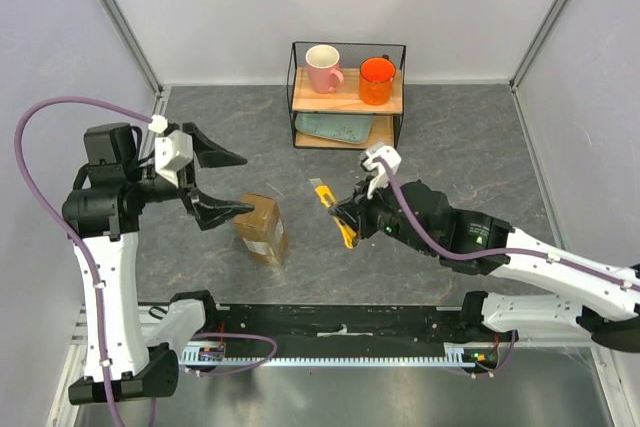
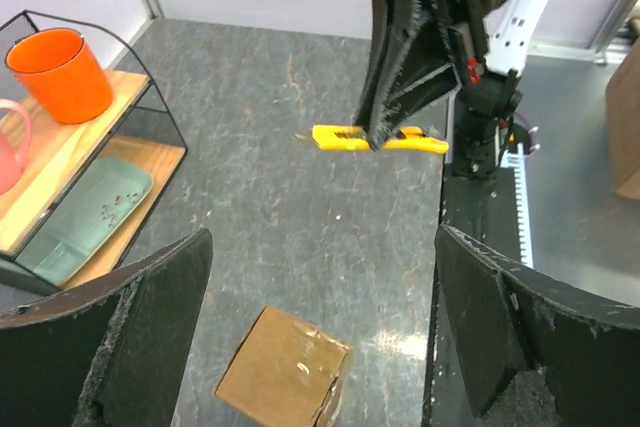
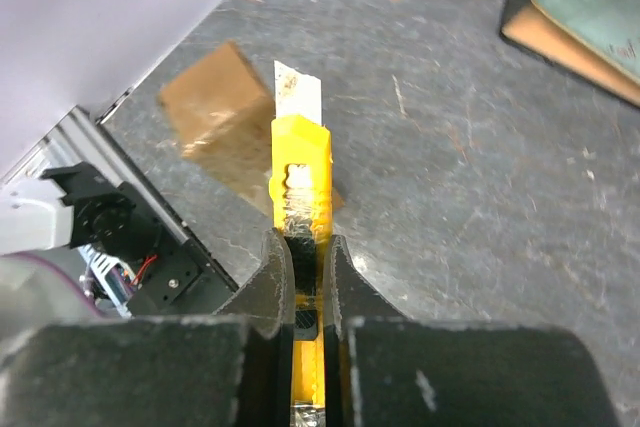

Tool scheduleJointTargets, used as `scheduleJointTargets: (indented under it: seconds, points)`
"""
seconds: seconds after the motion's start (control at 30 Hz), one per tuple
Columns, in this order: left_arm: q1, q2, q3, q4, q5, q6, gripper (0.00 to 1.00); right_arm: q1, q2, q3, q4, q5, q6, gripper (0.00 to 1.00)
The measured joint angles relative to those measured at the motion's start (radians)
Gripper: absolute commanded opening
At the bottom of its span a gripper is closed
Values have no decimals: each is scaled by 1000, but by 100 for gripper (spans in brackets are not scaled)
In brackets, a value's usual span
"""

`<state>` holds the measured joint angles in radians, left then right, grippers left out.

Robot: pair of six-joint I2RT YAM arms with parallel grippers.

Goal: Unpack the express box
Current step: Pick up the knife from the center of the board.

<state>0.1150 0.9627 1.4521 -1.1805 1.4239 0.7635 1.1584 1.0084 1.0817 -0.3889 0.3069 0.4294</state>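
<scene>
Pinching yellow knife (image 3: 300,172), right tool (image 3: 300,259)

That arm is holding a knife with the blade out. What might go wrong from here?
The blade of the yellow utility knife is out, held by the right gripper only in a narrow pinch; it may twist when pressed. The express box lies loose, the left gripper open near it, so it may slide under the cut.
</scene>
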Motion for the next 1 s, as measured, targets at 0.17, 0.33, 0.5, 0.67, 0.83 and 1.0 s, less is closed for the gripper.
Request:
scheduleJointTargets:
  seconds: [0.17,0.33,0.5,0.67,0.83,1.0]
  points:
    - [-17,29,2,141,26,-229,95,177,122,194,-102,106,-110,0]
    - [-21,87,3,249,29,-453,76,307,222,309,-198,236,-200,0]
    - [-32,118,2,292,28,-583,79,376,293,425,-267,343,-287,0]
    - [-63,106,2,329,29,-674,79,391,330,510,-299,404,-375,0]
    - [-103,105,-22,359,35,-734,75,391,384,587,-309,436,-454,0]
    - [-140,107,-61,367,37,-766,66,391,421,621,-309,449,-509,0]
